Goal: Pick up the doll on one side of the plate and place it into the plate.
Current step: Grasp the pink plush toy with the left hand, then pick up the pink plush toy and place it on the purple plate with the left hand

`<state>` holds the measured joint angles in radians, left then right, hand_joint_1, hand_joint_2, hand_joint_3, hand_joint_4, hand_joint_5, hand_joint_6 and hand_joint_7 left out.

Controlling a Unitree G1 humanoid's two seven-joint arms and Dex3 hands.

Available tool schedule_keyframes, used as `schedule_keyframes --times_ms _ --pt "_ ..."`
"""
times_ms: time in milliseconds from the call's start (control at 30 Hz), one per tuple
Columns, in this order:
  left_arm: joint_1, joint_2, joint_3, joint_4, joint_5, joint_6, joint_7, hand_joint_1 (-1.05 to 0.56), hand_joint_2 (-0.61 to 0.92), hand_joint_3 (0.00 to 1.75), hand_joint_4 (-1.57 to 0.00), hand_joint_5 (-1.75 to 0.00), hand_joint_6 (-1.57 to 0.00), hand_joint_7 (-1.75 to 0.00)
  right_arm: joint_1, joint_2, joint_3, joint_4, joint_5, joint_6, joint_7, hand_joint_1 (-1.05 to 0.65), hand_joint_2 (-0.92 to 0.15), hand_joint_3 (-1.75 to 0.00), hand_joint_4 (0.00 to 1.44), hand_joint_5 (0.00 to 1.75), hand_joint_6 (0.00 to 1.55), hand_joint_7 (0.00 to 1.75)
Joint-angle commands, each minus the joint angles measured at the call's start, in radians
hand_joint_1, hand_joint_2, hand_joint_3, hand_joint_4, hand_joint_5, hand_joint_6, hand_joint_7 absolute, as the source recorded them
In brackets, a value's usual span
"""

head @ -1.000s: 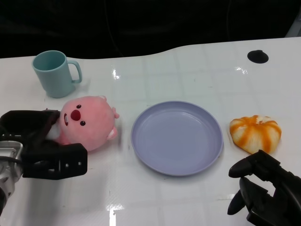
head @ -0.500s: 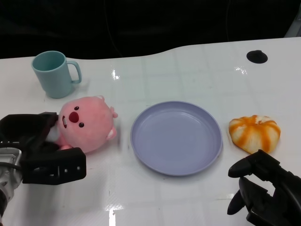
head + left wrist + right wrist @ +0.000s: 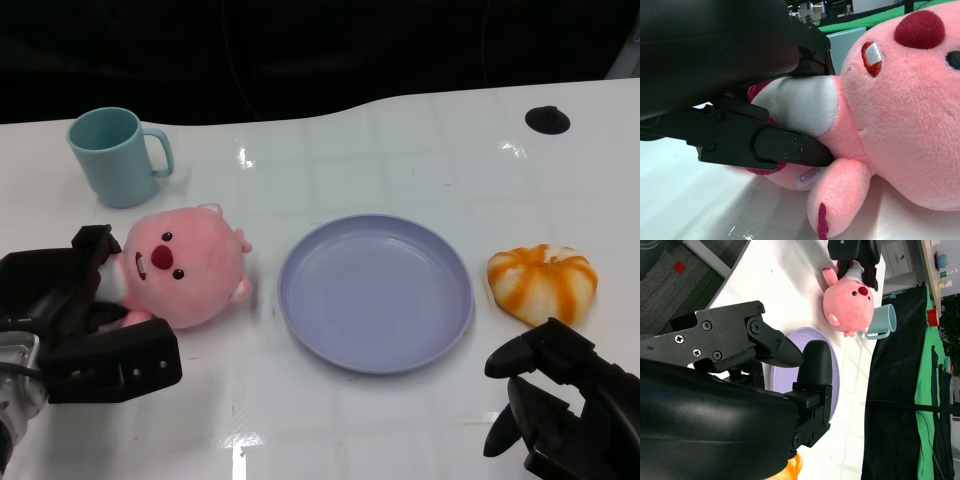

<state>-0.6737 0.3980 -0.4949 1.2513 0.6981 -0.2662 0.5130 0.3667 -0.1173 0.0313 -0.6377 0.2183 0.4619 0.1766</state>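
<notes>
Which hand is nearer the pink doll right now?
Left. The left hand is at the pink doll, its fingers closed around the doll's body. The right hand sits to the right of the purple plate, beside the orange toy, holding nothing.

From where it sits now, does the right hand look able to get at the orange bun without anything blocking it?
Probably yes. The right hand sits nearly closed just in front of the orange bun, with only bare table between them; the plate lies off to the side.
</notes>
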Motion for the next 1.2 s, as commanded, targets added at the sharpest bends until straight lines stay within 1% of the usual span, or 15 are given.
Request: schedule_keyframes --times_ms 33,233,400,467,533,567,600,667,833,933,967,1033,1100,1167,1200 --pt "0.022 0.016 0.007 0.001 -0.007 -0.017 0.012 -0.18 0.91 0.28 -0.82 -1.75 -0.57 -1.75 -0.001 -0.013 -0.01 -0.006 0.002 -0.005 0.0 -0.27 -0.92 -0.68 0.48 1.75 0.34 1.68" --pt "0.015 0.023 0.04 -0.017 -0.037 -0.021 -0.008 -0.17 0.91 0.31 -0.83 -1.75 -0.61 -1.75 -0.003 -0.009 -0.003 -0.005 -0.002 -0.003 -0.005 -0.28 -0.92 -0.68 0.47 1.75 0.34 1.67" --pt "0.007 0.031 0.065 -0.06 -0.063 -0.023 -0.038 -0.2 0.92 0.36 -0.84 -1.75 -0.63 -1.75 -0.002 -0.005 0.001 -0.002 -0.005 0.0 -0.011 -0.27 -0.92 -0.67 0.48 1.75 0.34 1.67" --pt "0.007 0.036 0.075 -0.084 -0.066 -0.022 -0.04 -0.2 0.88 0.44 -0.86 -1.75 -0.64 -1.75 0.001 -0.002 0.003 -0.001 -0.005 -0.005 -0.012 -0.27 -0.92 -0.68 0.48 1.75 0.34 1.67" --pt "0.007 0.043 0.083 -0.107 -0.067 -0.028 -0.039 -0.19 0.79 0.58 -0.86 -1.75 -0.65 -1.75 0.002 -0.001 0.004 0.0 -0.005 -0.009 -0.011 -0.27 -0.92 -0.68 0.48 1.75 0.35 1.67" --pt "0.007 0.047 0.087 -0.12 -0.067 -0.034 -0.041 -0.16 0.71 0.69 -0.87 -1.75 -0.67 -1.75 0.002 -0.001 0.004 0.0 -0.004 -0.008 -0.012 -0.27 -0.92 -0.68 0.48 1.75 0.35 1.67" --pt "0.007 0.049 0.091 -0.129 -0.068 -0.037 -0.043 -0.15 0.68 0.74 -0.87 -1.75 -0.67 -1.75 0.001 0.0 0.003 0.0 -0.004 -0.006 -0.012 -0.27 -0.92 -0.68 0.48 1.75 0.35 1.67" --pt "0.004 0.052 0.098 -0.153 -0.074 -0.038 -0.057 -0.17 0.67 0.8 -0.88 -1.75 -0.67 -1.75 -0.004 0.0 0.002 0.004 -0.001 -0.001 -0.012 -0.27 -0.92 -0.68 0.47 1.75 0.34 1.67" --pt "-0.002 0.054 0.1 -0.213 -0.067 -0.029 -0.069 -0.18 0.66 0.79 -0.87 -1.75 -0.66 -1.75 -0.013 0.002 0.004 0.017 0.001 0.002 -0.012 -0.26 -0.92 -0.68 0.47 1.75 0.34 1.67" --pt "-0.003 0.052 0.109 -0.267 -0.077 -0.013 -0.103 -0.18 0.66 0.78 -0.85 -1.75 -0.65 -1.75 -0.011 0.001 0.001 0.014 0.005 0.007 -0.012 -0.25 -0.92 -0.69 0.47 1.75 0.34 1.67" --pt "-0.003 0.05 0.112 -0.288 -0.081 -0.009 -0.117 -0.19 0.68 0.73 -0.84 -1.75 -0.62 -1.75 -0.011 -0.001 0.0 0.017 0.005 0.003 -0.009 -0.24 -0.92 -0.69 0.47 1.75 0.34 1.66" --pt "-0.001 0.046 0.114 -0.329 -0.079 -0.011 -0.129 -0.22 0.78 0.54 -0.82 -1.75 -0.59 -1.75 -0.01 -0.001 -0.001 0.021 0.008 -0.002 -0.005 -0.24 -0.92 -0.69 0.46 1.75 0.33 1.66" --pt "0.002 0.04 0.116 -0.359 -0.078 -0.014 -0.134 -0.21 0.81 0.46 -0.83 -1.75 -0.61 -1.75 -0.012 -0.001 -0.002 0.024 0.009 -0.003 -0.004 -0.25 -0.92 -0.68 0.46 1.75 0.33 1.66" --pt "-0.001 0.024 0.115 -0.412 -0.077 -0.002 -0.158 -0.2 0.8 0.5 -0.85 -1.75 -0.62 -1.75 -0.014 -0.004 -0.004 0.022 0.005 -0.002 -0.005 -0.26 -0.92 -0.68 0.46 1.75 0.33 1.66" --pt "-0.002 0.018 0.114 -0.433 -0.074 0.004 -0.166 -0.18 0.73 0.6 -0.86 -1.75 -0.62 -1.75 -0.015 -0.005 -0.005 0.021 0.004 -0.002 -0.006 -0.26 -0.92 -0.68 0.46 1.75 0.34 1.67"
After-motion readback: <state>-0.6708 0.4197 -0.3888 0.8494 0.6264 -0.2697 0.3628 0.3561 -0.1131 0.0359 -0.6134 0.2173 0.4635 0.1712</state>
